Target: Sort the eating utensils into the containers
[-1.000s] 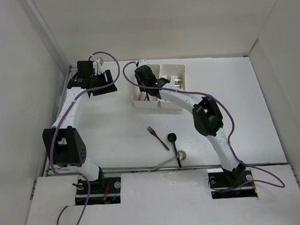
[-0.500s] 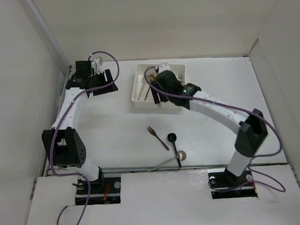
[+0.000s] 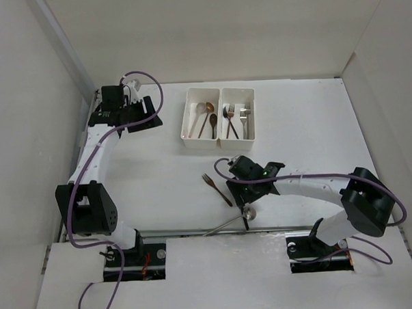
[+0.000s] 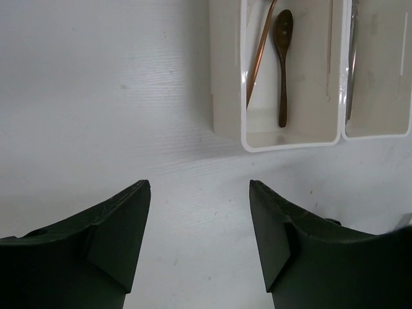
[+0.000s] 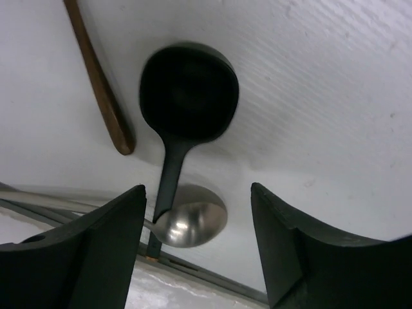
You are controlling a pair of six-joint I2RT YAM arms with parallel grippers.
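Note:
Two white containers stand side by side at the back: the left bin (image 3: 192,121) holds spoons, the right bin (image 3: 250,115) holds forks. A copper fork (image 3: 216,189), a black spoon (image 5: 188,90) and a silver spoon (image 3: 226,224) lie near the front edge. My right gripper (image 3: 242,194) hovers open just above the black spoon, whose handle (image 5: 170,174) crosses the silver spoon's bowl (image 5: 193,224) between the fingers. My left gripper (image 3: 144,117) is open and empty over bare table left of the bins; its view shows a dark copper spoon (image 4: 282,64) in the left bin (image 4: 290,138).
White walls enclose the table on the left, back and right. A metal rail (image 5: 212,277) runs along the table's front edge, under the silver spoon's handle. The copper fork's handle (image 5: 96,77) lies just left of the black spoon's bowl.
My right arm swung from the left bin down to the front of the table and now sits over the black spoon with jaws open. The left arm has barely moved.

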